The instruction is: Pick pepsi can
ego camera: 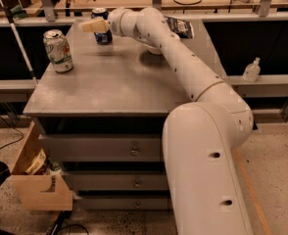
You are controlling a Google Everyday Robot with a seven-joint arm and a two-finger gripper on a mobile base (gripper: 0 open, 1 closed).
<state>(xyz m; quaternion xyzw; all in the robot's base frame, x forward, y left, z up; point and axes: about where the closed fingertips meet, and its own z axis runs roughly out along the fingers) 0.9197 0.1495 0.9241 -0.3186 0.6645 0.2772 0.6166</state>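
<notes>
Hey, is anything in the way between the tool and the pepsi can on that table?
Nothing visible does. The tool hangs right at the pepsi can, overlapping it in this view. The white-and-green can stands well aside, nearer the camera, out of the path.

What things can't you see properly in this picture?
All in the camera view:
- Dark blue metal pepsi can: the gripper, over the far left of the grey table, covers the can's middle, so its markings are hidden.
- White bowl: mostly hidden under the white robot arm.
- Dark printed bag: the arm hides its left part.
- Small clear bottle: too small to read.
</notes>
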